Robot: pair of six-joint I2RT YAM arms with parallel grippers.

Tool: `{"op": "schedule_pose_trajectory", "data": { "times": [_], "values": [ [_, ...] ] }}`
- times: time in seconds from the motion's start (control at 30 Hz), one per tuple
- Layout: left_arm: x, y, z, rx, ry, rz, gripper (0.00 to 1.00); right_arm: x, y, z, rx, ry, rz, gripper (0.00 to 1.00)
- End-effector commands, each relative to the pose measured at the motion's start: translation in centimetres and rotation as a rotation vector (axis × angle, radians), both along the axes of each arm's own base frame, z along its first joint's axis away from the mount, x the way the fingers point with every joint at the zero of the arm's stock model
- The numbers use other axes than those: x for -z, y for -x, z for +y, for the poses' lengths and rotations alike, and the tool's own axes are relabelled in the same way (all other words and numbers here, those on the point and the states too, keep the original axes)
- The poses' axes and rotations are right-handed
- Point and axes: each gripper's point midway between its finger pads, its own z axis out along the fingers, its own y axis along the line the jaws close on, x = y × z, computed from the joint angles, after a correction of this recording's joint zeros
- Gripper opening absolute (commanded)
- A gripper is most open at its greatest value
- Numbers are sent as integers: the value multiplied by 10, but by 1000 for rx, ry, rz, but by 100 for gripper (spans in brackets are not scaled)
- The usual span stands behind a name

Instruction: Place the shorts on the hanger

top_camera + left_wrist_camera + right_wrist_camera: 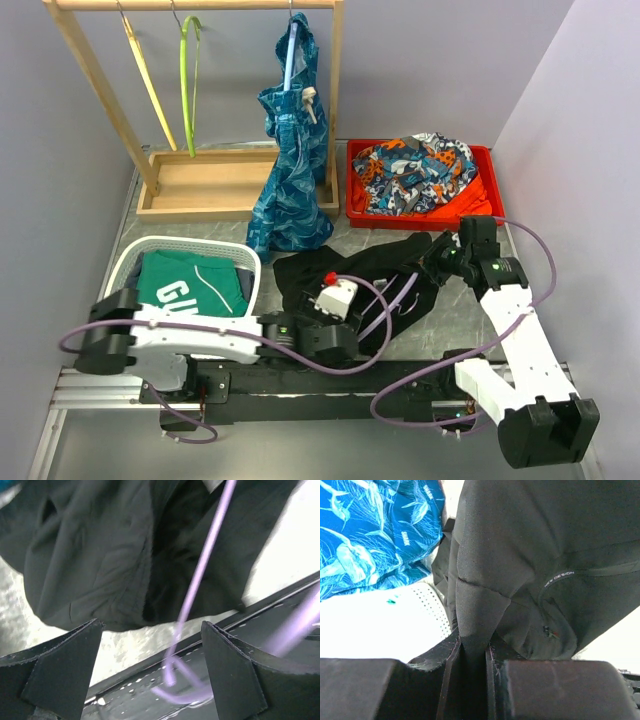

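The left pincer (335, 300) stands wide open and holds nothing. To its left sits a white perforated plastic laundry basket (120, 262) with a green garment (190, 282) inside. In the left wrist view, the large, floppy, plain black fabric shorts (90, 555) lie crumpled on the table just ahead of the fingertips. The thin lavender plastic hanger (200, 575) runs through the gap between the two fingers, and I cannot tell whether it touches either one. From above, the hanger (395, 305) lies on the near edge of the shorts (370, 270), just to the right of this pincer and between the two pincers.

The right pincer (437, 262) is closed on a fold of the shorts at their right edge. Its wrist view shows the black cloth (520, 545) pinched tightly between both fingers (445, 665). Beyond and to the left of this pincer hangs a teal-blue patterned garment (292, 170) on a wooden rack (95, 90). Just behind it stands a red plastic tray (352, 190) of orange-and-blue patterned clothes (415, 170).
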Motion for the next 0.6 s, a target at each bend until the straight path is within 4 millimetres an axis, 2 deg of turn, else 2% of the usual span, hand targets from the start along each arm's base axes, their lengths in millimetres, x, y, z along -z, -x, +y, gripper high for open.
{"op": "schedule_pose_trajectory", "data": {
  "times": [0.0, 0.07, 0.17, 0.23, 0.3, 0.4, 0.57],
  "values": [
    [11, -12, 8, -61, -57, 49, 85, -17, -4, 1, -10, -13, -84, 0],
    [16, -25, 11, -88, -58, 57, 81, -20, -2, 1, -14, -7, -96, 0],
    [22, -35, 8, -84, -46, 66, 75, -23, 0, 0, -11, -3, -112, 0],
    [23, -38, 3, -77, -32, 70, 75, -25, 1, -1, -9, 0, -120, 0],
    [26, -41, 0, -70, -37, 76, 69, -25, 2, -1, -10, 5, -125, 0],
    [38, -43, -3, -72, -57, 89, 64, -26, 2, -2, -10, 8, -129, 0],
    [60, -51, 8, -123, -79, 87, 58, -40, -1, 7, -20, -54, -139, 0]
  ]
}}
